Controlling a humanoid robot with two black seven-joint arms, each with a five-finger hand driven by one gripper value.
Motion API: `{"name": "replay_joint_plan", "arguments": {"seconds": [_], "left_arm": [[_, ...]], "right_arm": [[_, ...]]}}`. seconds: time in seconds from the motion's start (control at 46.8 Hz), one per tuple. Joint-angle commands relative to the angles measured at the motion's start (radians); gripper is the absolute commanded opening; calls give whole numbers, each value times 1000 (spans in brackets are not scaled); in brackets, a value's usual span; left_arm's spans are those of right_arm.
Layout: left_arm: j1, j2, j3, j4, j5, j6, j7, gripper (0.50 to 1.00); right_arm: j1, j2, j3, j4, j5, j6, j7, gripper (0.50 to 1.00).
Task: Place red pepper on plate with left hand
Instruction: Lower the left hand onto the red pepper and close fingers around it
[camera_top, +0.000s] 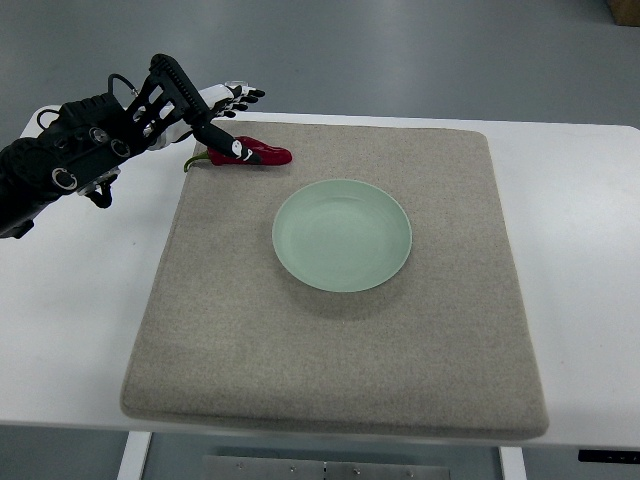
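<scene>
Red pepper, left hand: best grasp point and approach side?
Grip the red pepper across its thick middle, coming from above on its left, stem end. It lies flat on the mat, long axis roughly left-right, green stem toward the left hand, tip toward the plate. Fingers closing across the short width should hold best; the tapered tip looks likelier to slip.

— What's the setting?
— A white table (580, 260) with a beige felt mat (340, 350) over it, on a grey floor (400, 50)
— Light?
— Even, soft, with faint shadows
</scene>
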Motion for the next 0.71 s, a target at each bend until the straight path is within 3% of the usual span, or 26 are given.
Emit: {"name": "replay_joint_plan", "arguments": {"seconds": [0.0,0.385,0.684], "left_arm": [[-5,1,3,3,77,1,-2,979],[6,-1,6,10,272,56,-5,932],[6,-7,18,8,312,77,-6,936]], "right_arm": [[0,0,0,0,0,0,0,928],[0,0,0,0,0,0,0,928],[0,0,0,0,0,0,0,928]]}}
